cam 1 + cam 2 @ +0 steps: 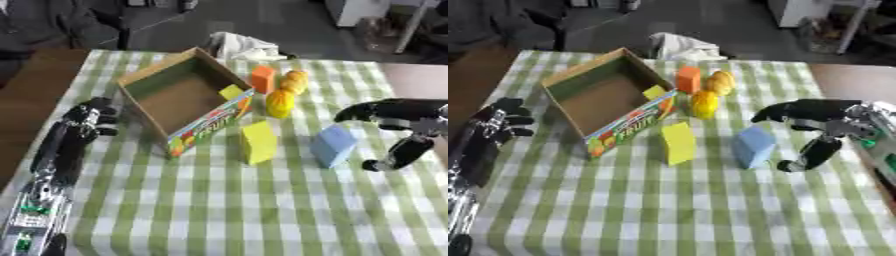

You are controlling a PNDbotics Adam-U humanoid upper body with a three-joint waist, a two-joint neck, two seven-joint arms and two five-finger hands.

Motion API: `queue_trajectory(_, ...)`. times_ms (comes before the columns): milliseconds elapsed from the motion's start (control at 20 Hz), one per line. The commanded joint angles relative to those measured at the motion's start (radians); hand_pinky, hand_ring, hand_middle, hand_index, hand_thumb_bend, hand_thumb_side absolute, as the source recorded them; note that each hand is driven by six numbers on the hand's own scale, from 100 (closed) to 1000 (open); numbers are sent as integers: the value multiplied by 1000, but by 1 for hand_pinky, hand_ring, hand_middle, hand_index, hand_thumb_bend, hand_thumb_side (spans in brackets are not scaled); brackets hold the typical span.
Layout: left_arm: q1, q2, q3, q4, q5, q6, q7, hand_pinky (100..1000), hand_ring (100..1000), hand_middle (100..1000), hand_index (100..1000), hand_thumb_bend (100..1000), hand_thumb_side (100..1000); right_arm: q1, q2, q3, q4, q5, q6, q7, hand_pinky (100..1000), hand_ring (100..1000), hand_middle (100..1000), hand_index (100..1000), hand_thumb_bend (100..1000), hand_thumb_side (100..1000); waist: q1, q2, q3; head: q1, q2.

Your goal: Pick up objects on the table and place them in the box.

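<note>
Right hand (820, 125) spread beside blue block (754, 145), contact unclear.

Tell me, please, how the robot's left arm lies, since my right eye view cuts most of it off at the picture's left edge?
Observer: The left eye view shows it nearly whole. The left hand is raised above the checked tablecloth to the left of the box, and the silver forearm runs from it down towards the lower left corner.
Operator: Thank you. What does that view show of the arm below the hand?
Observer: A silver section with small green marks on it, reaching to the picture's bottom edge.
</note>
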Motion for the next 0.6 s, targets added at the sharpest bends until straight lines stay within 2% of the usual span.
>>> queue_trajectory(50,-5,11,-2,-10,-2,-2,-3,647,687,632,778,163,699,-28,-8,-9,-6,7,0,-9,970,1000,952,1000,450,224,3,-14,3,-3,5)
queue_trajectory(600,-8,9,-3,-11,-1,-2,-4,647,687,632,778,164,698,-54,32,-4,47,51,-11,2,967,1000,952,1000,437,231,2,-14,31,-7,5)
